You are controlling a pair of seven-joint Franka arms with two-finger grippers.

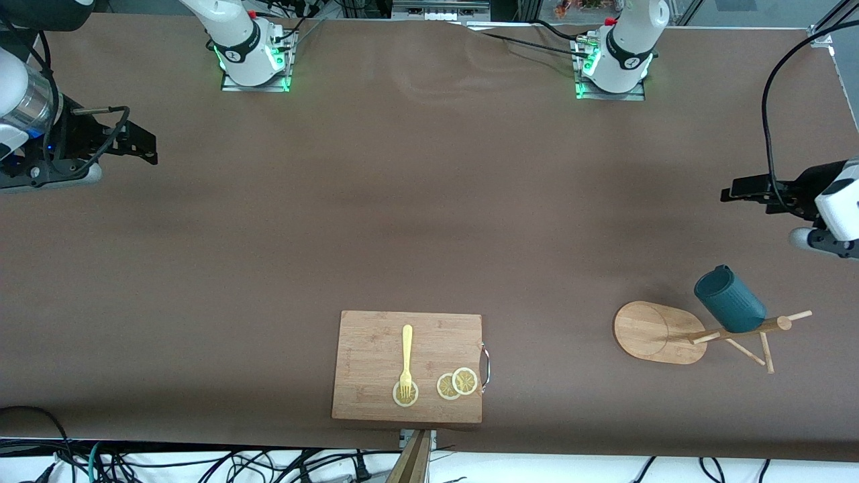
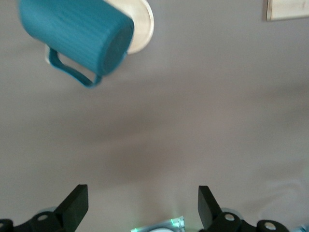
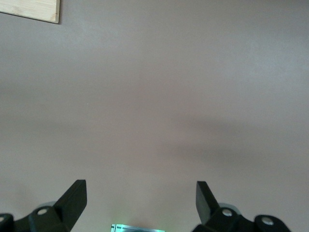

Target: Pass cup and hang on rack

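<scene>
The cup (image 1: 729, 300) is seen hung on a peg of the rack (image 1: 678, 332), near the left arm's end of the counter (image 1: 429, 221). A cutting board (image 1: 376, 349) lies toward the right arm's end from the rack, bearing a yellow fork (image 1: 406, 359) and lemon slices (image 1: 457, 384). The left tool (image 1: 745, 190) is held over bare counter above the rack's end, its jaws apart and empty. The right tool (image 1: 137, 144) waits at the counter's edge well away from the rack, jaws likewise apart.

Ribbed teal cup (image 1: 730, 300), lt wood rack (image 1: 661, 332)
</scene>
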